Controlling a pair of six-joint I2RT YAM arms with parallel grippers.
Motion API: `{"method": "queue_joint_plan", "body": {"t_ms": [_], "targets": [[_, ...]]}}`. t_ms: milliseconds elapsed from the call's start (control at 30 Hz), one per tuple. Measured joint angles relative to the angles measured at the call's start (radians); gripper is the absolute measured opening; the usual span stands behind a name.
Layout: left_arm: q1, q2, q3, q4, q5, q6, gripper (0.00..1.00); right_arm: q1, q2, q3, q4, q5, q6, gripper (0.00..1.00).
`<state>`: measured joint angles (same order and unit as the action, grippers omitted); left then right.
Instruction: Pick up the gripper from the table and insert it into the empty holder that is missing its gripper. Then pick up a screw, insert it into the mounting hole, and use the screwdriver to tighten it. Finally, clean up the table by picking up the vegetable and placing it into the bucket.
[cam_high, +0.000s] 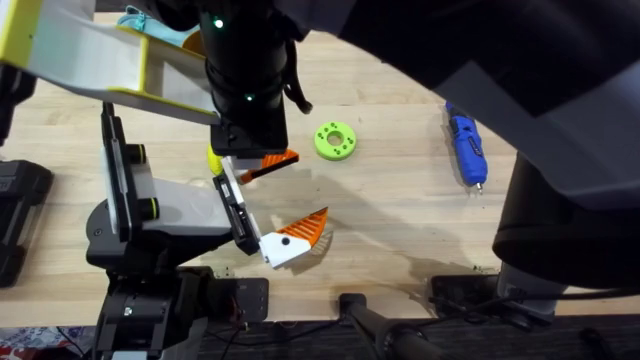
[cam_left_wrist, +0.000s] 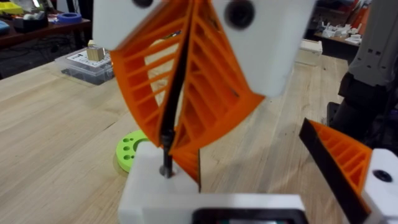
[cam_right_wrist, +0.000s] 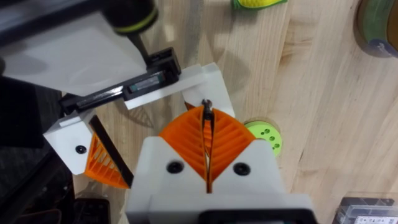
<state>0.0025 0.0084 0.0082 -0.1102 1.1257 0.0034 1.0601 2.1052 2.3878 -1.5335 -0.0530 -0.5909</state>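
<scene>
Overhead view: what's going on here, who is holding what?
The right gripper has its fingers shut on a thin dark screw and holds it tip-first at the white mount on the holder, close to a ribbed orange finger already fitted there. The screw does not look driven in yet. The blue screwdriver lies untouched on the table, off to the right.

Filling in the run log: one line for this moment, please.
phase: inserting screw | right gripper: shut on screw, tip at white block on holder | screwdriver: lying on table
</scene>
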Motion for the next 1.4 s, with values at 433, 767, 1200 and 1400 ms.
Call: {"method": "queue_joint_plan", "body": {"t_ms": [433, 767, 1200, 1400], "targets": [[0.0, 0.0, 0.0, -0.003, 0.001, -0.003, 0.987, -0.011, 0.0, 0.0, -0.016, 0.001, -0.001, 0.012], [0.0, 0.0, 0.0, -0.003, 0.001, -0.003, 0.986, -0.011, 0.0, 0.0, -0.02, 0.001, -0.001, 0.012], [0.0, 0.0, 0.0, -0.003, 0.001, -0.003, 0.986, -0.01, 0.0, 0.0, -0.022, 0.0, -0.001, 0.012], [0.0, 0.0, 0.0, -0.003, 0.001, -0.003, 0.986, -0.009, 0.0, 0.0, -0.024, 0.0, -0.001, 0.012]]}}
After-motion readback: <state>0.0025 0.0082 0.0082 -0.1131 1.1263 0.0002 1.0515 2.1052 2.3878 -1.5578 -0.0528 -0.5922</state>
